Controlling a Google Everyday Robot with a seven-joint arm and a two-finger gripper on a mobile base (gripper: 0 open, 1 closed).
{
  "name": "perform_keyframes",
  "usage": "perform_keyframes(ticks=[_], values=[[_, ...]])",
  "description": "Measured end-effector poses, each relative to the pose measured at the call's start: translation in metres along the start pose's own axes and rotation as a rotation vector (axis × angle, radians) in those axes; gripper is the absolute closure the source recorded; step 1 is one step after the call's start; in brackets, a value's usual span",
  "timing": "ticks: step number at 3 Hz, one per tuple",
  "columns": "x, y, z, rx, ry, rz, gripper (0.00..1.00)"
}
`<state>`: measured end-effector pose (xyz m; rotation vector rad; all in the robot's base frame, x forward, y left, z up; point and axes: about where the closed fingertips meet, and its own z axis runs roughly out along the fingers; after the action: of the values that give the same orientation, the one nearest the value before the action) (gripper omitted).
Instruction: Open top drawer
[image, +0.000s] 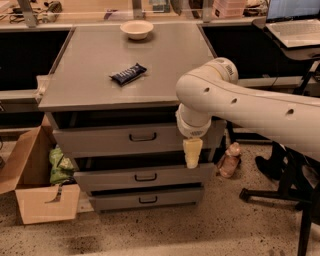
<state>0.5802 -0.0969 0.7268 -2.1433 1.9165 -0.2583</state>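
Note:
The top drawer (100, 140) is the widest grey front under the cabinet top, with a small dark loop handle (142, 136) at its centre. It stands slightly out, with a dark gap above it. My white arm reaches in from the right. My gripper (192, 154) hangs pointing down in front of the drawer's right end, well right of the handle, its pale yellow tip level with the gap above the middle drawer (145, 176). The bottom drawer (147, 199) sits below.
On the cabinet top (90, 65) lie a dark snack bar (128, 73) and a pale bowl (136, 29). An open cardboard box (35, 185) with green bags stands on the floor at left. A bottle (229, 159) and chair legs (280, 195) are at right.

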Motion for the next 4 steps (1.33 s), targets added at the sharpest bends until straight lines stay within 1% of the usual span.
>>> perform_keyframes(ticks=[1, 2, 3, 4], values=[[0.006, -0.008, 0.023, -0.010, -0.031, 0.030, 0.00], [0.010, -0.015, 0.039, -0.015, -0.046, 0.051, 0.00], [0.009, -0.023, 0.056, -0.028, -0.065, 0.063, 0.00], [0.009, -0.029, 0.066, -0.040, -0.074, 0.062, 0.00]])
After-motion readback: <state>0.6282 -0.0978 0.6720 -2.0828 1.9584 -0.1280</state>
